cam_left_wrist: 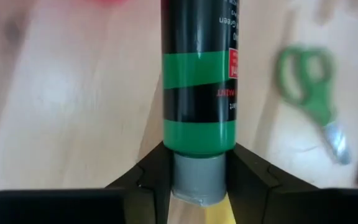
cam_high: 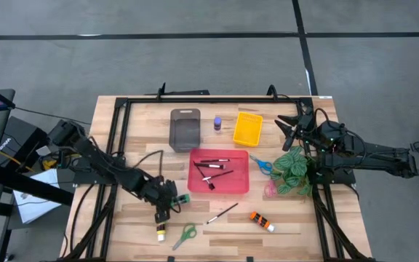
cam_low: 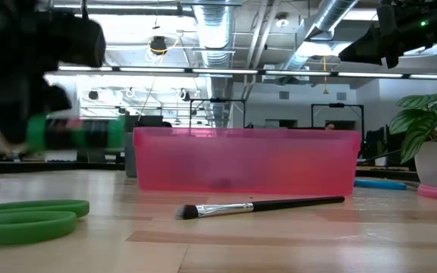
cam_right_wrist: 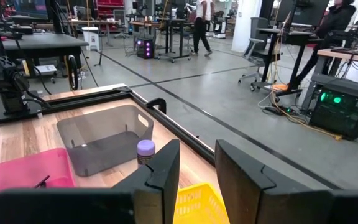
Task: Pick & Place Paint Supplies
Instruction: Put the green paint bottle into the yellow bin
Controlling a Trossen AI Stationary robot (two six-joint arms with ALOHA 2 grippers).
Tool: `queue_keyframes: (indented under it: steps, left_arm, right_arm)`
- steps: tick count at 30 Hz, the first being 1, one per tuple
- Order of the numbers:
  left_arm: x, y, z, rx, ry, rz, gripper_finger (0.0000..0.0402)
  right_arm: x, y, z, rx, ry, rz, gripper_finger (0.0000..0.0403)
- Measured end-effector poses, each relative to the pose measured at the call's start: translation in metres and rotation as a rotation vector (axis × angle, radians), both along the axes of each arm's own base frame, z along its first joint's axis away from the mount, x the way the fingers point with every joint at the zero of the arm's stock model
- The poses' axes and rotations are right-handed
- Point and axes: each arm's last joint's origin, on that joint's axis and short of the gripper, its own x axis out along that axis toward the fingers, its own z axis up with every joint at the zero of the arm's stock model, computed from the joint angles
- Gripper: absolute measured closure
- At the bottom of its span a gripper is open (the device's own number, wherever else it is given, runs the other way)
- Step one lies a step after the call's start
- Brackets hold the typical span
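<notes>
Green tube [cam_left_wrist: 199,93] pinched in my left gripper [cam_left_wrist: 197,177] above bare wood near green scissors [cam_left_wrist: 312,87], right gripper [cam_right_wrist: 196,163] part open, empty, to the right of yellow tray [cam_right_wrist: 197,202].

This was a robotics lab in a big open industrial hall. Bare silver ducts [cam_low: 217,34] and pipes ran under the ceiling with strip lights between them. The floor [cam_high: 195,65] was grey concrete crossed by dark lines. The wooden table [cam_high: 217,218] sat in a black metal frame [cam_high: 118,138]. In the room beyond stood more workbenches [cam_right_wrist: 36,43] on metal legs, an office chair [cam_right_wrist: 253,56], loose cables, a black box with green lights [cam_right_wrist: 344,109], and people [cam_right_wrist: 201,25] among the desks.
</notes>
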Motion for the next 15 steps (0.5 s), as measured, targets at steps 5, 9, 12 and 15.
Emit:
queue_keyframes:
  steps: [5,9,12,15]
  left_arm:
    - [-0.007,0.006,0.028,0.016,-0.142,-0.005,0.0293]
    - [-0.013,0.013,0.047,0.073,-0.252,-0.027,0.0293]
    - [-0.016,0.021,0.06,0.135,-0.336,-0.032,0.0293]
    - [-0.015,0.033,0.069,0.195,-0.39,-0.032,0.0293]
  right_arm:
    - [0.001,0.001,0.0,-0.013,0.012,0.033,0.0305]
    - [0.002,0.004,0.001,-0.037,0.012,0.151,0.0305]
    - [0.005,0.006,0.003,-0.058,0.004,0.267,0.0305]
    - [0.01,0.008,0.005,-0.072,-0.014,0.349,0.0305]
